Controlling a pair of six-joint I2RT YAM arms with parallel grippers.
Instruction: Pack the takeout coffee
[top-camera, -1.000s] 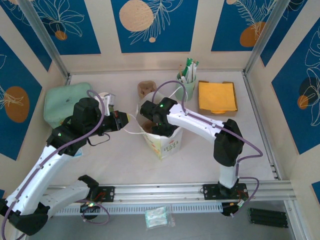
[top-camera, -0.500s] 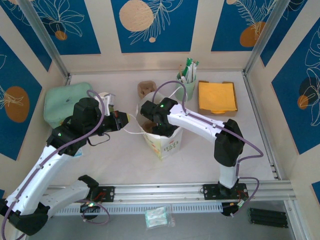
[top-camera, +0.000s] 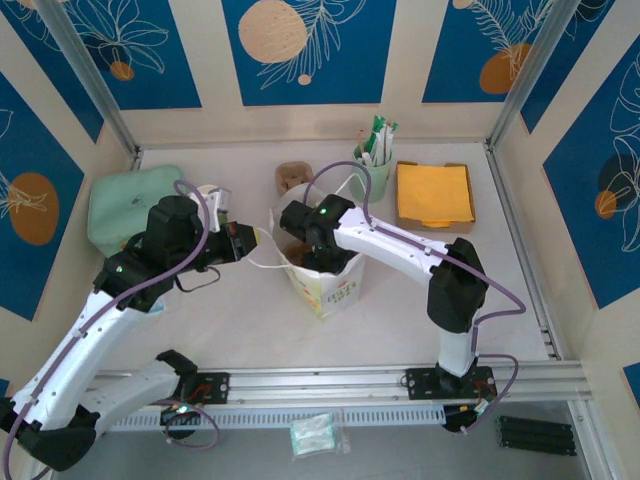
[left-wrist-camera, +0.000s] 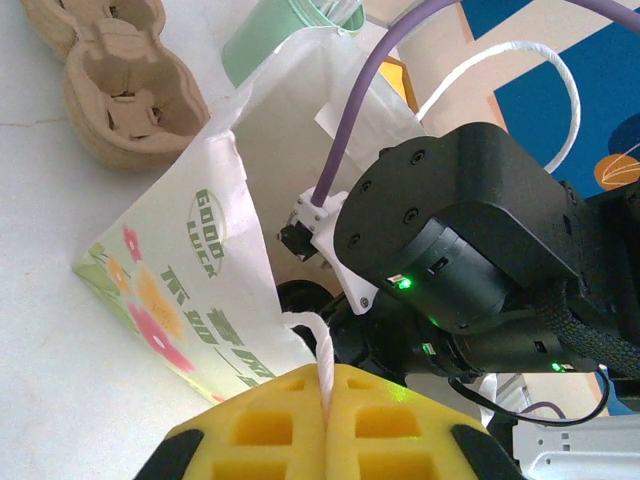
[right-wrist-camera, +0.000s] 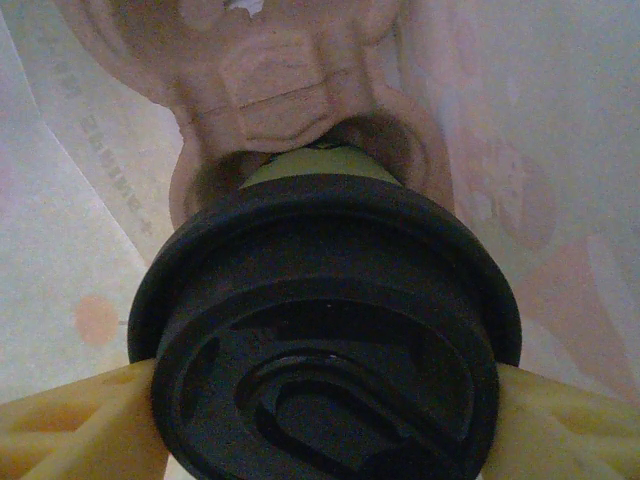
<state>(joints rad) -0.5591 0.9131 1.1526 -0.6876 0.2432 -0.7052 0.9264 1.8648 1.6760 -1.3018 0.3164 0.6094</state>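
Right wrist: takeout coffee (right-wrist-camera: 325, 330) shows its top, sides mostly hidden.

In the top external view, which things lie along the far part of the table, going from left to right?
From left: pale green soft pad → brown moulded-pulp cup carrier → light green cup holding stick packets → square stack of orange napkins.

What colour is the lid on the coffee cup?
The lid is black; the right wrist view shows it best.
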